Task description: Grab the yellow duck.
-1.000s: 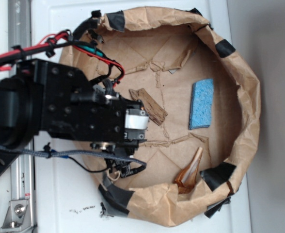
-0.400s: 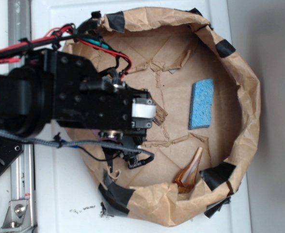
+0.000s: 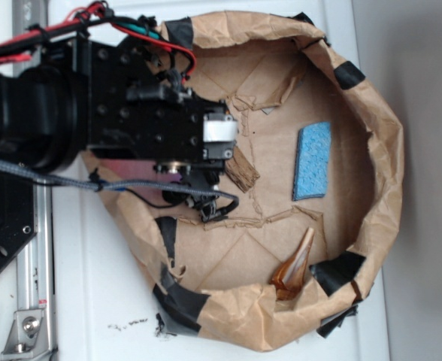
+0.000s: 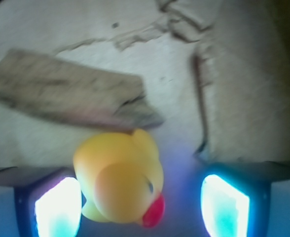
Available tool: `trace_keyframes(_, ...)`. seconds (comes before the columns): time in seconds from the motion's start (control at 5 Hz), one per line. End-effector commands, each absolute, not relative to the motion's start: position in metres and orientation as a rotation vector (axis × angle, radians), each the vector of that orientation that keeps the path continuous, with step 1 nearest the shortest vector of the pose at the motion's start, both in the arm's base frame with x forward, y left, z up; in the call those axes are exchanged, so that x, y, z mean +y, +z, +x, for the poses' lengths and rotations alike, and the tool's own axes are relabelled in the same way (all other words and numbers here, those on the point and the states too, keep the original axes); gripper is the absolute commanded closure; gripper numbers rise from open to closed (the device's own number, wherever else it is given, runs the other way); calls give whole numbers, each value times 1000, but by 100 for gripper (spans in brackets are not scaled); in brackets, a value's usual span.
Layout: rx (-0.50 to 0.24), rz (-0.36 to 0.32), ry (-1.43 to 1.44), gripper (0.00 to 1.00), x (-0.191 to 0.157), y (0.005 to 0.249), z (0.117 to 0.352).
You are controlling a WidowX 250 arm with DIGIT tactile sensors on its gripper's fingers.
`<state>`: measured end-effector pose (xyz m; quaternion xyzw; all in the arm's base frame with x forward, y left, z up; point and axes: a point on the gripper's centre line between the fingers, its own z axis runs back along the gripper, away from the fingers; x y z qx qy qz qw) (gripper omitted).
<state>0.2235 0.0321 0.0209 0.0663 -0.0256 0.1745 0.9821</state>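
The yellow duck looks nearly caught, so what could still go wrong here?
The yellow duck sits off-centre, close to the left finger of the open gripper, so closing might nudge it aside. Its rounded body could slip out. The brown wood piece touches or nearly touches the duck and could get dragged along.

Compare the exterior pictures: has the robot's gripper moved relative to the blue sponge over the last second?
Yes. The gripper has shifted toward the top of the exterior view, while the blue sponge stayed put.
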Motion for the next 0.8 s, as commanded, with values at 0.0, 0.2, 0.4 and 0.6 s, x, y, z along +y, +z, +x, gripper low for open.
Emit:
trace_keyframes(0.0,-88,122,373,100,38,28,225)
trace_keyframes(0.2,-93,125,360,100,35,28,226)
trace_keyframes(0.4,-90,113,362,100,35,29,228)
trace_keyframes(0.6,-87,112,359,100,34,29,229)
